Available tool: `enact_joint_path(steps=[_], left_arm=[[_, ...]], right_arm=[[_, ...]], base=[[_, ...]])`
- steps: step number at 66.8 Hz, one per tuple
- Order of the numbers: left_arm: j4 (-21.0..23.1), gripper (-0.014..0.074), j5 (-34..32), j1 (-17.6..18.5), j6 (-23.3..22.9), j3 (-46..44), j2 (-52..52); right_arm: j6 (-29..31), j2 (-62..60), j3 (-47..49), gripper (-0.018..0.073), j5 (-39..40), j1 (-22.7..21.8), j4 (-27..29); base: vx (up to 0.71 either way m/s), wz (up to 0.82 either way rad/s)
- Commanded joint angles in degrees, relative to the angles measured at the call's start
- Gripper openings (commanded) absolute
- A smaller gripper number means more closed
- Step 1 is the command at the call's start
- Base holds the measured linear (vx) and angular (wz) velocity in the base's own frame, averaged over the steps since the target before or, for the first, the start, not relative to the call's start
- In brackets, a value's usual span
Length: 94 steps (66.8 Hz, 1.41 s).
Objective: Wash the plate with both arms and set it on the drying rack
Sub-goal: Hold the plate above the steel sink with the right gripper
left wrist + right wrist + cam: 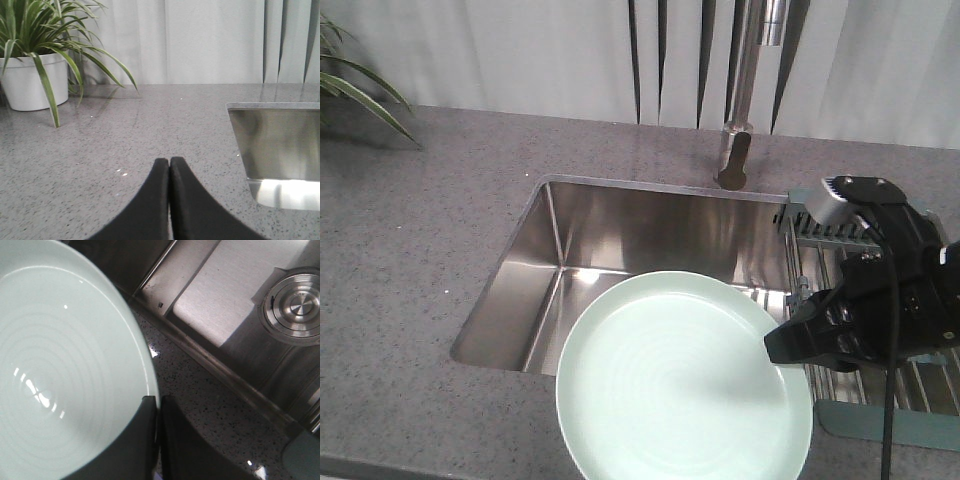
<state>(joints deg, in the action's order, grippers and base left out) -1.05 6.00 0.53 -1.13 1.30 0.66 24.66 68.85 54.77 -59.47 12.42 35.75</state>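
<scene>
The pale mint-green plate hangs over the sink's front edge, face up. My right gripper is shut on its right rim. In the right wrist view one finger lies over the plate and the other under the rim, with the gripper pinching the edge. My left gripper is shut and empty above the grey countertop, left of the sink; it does not show in the front view. The drying rack of wire bars sits at the sink's right end, partly hidden behind my right arm.
The stainless sink basin lies below the plate, with its drain in the right wrist view. A faucet stands behind it. A potted plant stands at the far left. A grey-green plastic piece lies at the rack's near end.
</scene>
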Motion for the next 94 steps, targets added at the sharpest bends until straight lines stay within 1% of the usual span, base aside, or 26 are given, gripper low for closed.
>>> enact_joint_path(steps=[1, 94], left_arm=[[0.54, -0.0006, -4.41, 0.44, -0.45, -1.52, 0.75], [0.54, -0.0006, -4.41, 0.44, -0.45, -1.52, 0.75]], right_arm=[[0.46, -1.3, 1.47, -0.0004, 1.27, 0.03, 2.44], [0.46, -1.3, 1.47, -0.0004, 1.27, 0.03, 2.44]], base=[[0.06, -0.11], [0.05, -0.07]])
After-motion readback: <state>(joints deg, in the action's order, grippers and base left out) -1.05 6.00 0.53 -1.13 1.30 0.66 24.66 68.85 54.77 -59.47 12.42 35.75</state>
